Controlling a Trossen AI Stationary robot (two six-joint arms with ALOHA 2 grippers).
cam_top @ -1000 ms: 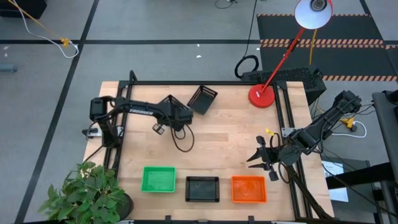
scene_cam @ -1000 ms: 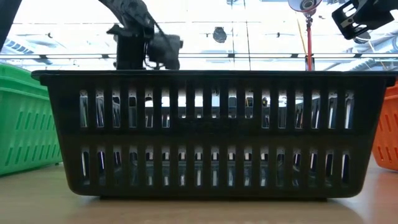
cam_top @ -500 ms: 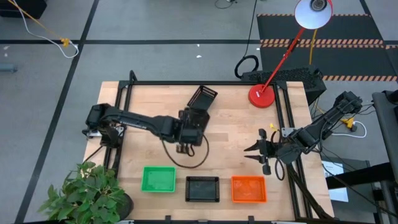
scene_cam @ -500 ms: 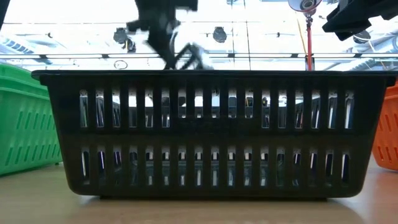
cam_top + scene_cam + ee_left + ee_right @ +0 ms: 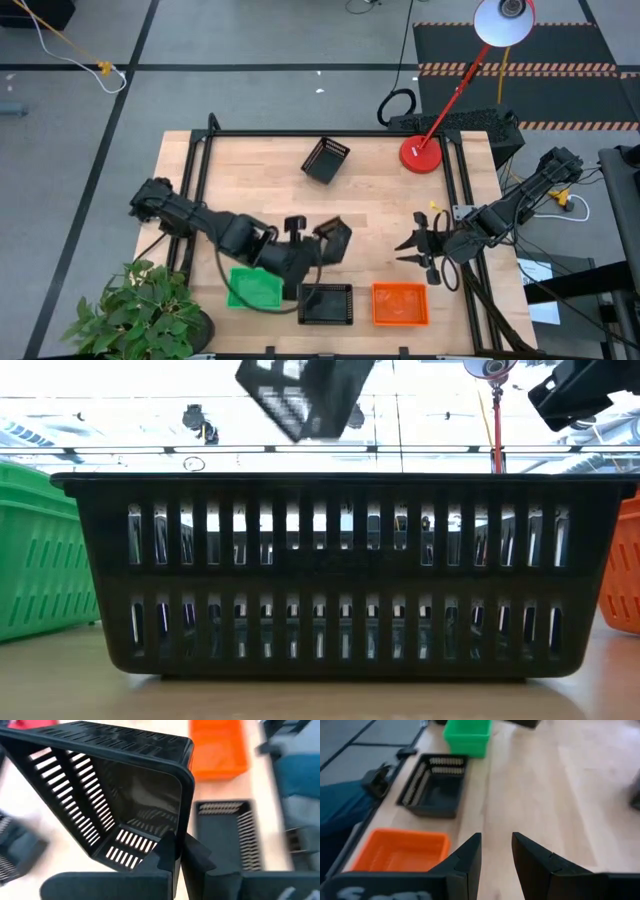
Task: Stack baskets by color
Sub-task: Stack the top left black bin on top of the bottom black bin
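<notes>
My left gripper (image 5: 312, 246) is shut on a black basket (image 5: 333, 238), which hangs tilted in the air just beyond the near row. That row holds a green basket (image 5: 254, 288), a black basket (image 5: 326, 303) and an orange basket (image 5: 400, 304), all flat on their bases. Another black basket (image 5: 325, 160) rests tipped on one edge near the far side. The low view shows the held basket (image 5: 305, 395) high above the row's black one (image 5: 330, 570). My right gripper (image 5: 418, 250) hovers open over the right side, with nothing between its fingers. My left gripper pinches one side wall of the black basket at its rim (image 5: 186, 827), one finger inside and one outside. The fingers slant down from the table's left. The basket is lifted clear and tipped, so its opening faces sideways.
A red lamp base (image 5: 421, 153) stands at the far right corner, its arm reaching up over the floor. A potted plant (image 5: 140, 310) crowds the near left corner. Black frame rails (image 5: 200, 170) line the table's left, far and right sides. Bare wood lies mid-table.
My left gripper has swung from the far middle, beside the tipped black basket, toward the near edge and risen, rolling its wrist. It carries a black basket, which has gone from the far side to above the near row and turned about. The other baskets stayed put.
</notes>
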